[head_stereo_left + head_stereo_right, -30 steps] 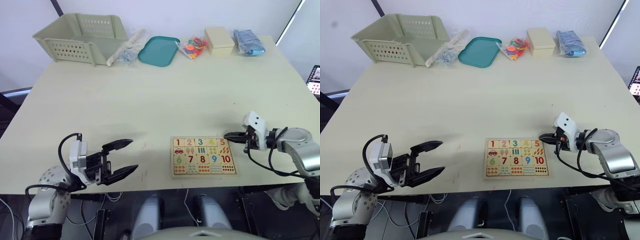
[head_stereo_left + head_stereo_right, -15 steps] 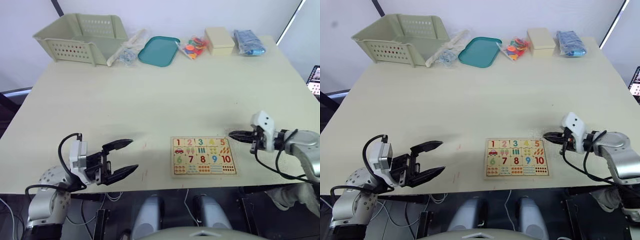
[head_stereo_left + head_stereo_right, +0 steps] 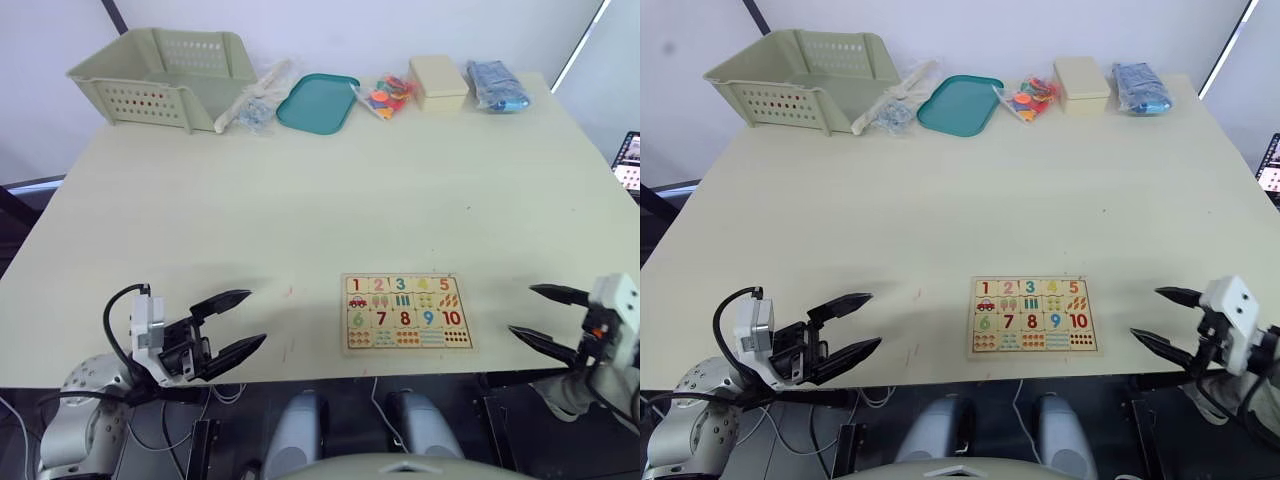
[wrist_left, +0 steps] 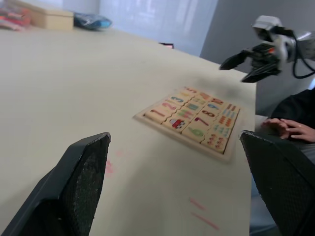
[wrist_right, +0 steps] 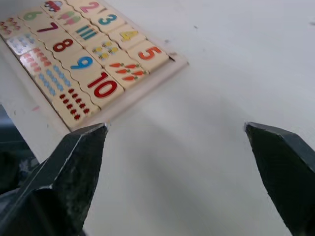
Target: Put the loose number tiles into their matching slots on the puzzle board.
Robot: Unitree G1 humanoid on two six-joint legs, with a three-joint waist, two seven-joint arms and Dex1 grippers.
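Observation:
The puzzle board (image 3: 405,311) lies flat near the table's front edge, right of centre. The number tiles 1 to 5 (image 5: 101,37) sit in its top row, each seated in a slot, above the tiles 6 to 10. My left gripper (image 3: 255,317) hovers open over the front edge, well to the left of the board, with nothing between its fingers (image 4: 83,182). To the right of the board, off its right end, my right gripper (image 3: 521,310) also stands open and empty, its fingers (image 5: 74,167) spread wide and pointing toward the board.
Along the far edge stand a pale green basket (image 3: 160,70), a clear plastic bag (image 3: 255,100), a teal tray (image 3: 318,100), a bag of coloured pieces (image 3: 385,95), a cream box (image 3: 438,80) and a blue packet (image 3: 497,85). A person's hand (image 4: 283,129) rests beyond the table's edge.
My right gripper has drawn back from the board's top right corner toward the table's front right and has opened from shut. The left arm has sunk slightly toward the front edge.

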